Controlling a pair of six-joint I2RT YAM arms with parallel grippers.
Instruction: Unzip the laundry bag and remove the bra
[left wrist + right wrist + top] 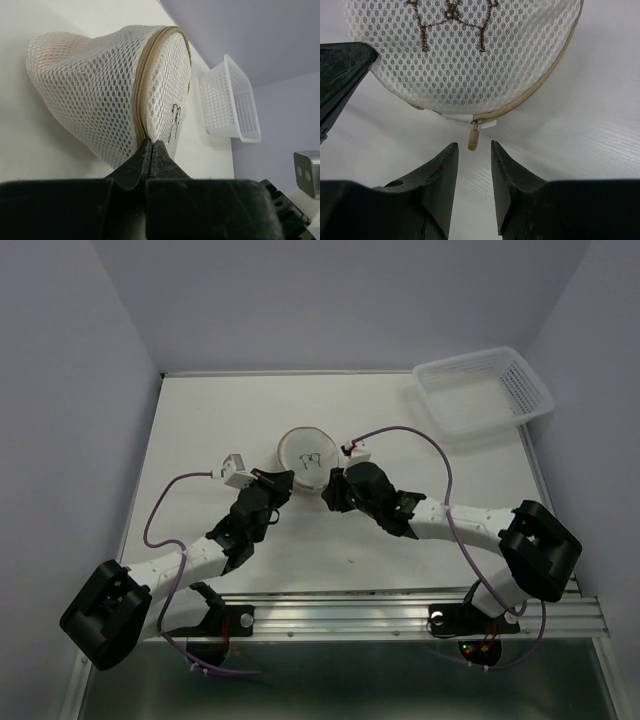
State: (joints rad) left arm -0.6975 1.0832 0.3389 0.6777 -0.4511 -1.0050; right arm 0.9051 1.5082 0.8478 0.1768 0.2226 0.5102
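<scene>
The laundry bag (304, 453), a round white mesh pouch with a tan zipper rim and a brown embroidered mark, lies mid-table. In the left wrist view it (95, 85) stands upright, and my left gripper (151, 143) is shut with its tips pinching the bag's near edge at the zipper band (141, 90). My right gripper (472, 147) is open, and the tan zipper pull (472, 140) hangs just between its fingertips (447, 152), touching neither. The bag (465, 55) is zipped closed. The bra is hidden inside; only a faint pinkish tint shows through the mesh.
A rectangular white plastic basket (483, 388) stands at the table's far right corner and also shows in the left wrist view (230, 100). The left gripper's black finger (340, 70) shows at the left of the right wrist view. Both arms meet at the bag's near side.
</scene>
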